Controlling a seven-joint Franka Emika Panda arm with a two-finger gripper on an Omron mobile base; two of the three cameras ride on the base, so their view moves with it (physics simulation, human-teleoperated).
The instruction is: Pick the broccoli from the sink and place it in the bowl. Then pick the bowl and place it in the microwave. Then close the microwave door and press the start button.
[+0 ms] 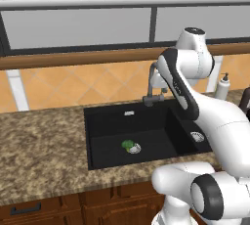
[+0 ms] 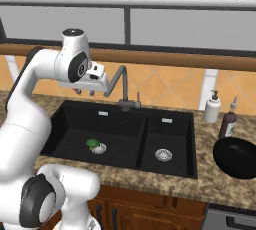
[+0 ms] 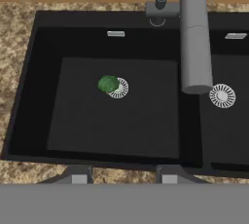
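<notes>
While the gripper hangs up above the sink with nothing between its fingertips, the whole next move comes down to how the broccoli sits relative to it. In the hand view the two dark tips poke up at the bottom edge with a clear gap between them, so the jaws stand apart and empty. The broccoli is down on the floor of the bigger basin of the sink, touching the round silver drain on its outer side, away from the divider. From the gripper it lies ahead and below, a bit off toward the outer wall of that basin, and it's a roundish lump, so no real long axis to line up with. The faucet reaches out over the divider, on the other side of the drain from the broccoli, so it probably isn't in the way of a straight drop, though the hand sits near it in the right base view. The bowl waits on the counter past the smaller basin. Judging from this, nothing is picked yet and the arm needs to come down and shift slightly toward the broccoli.
</notes>
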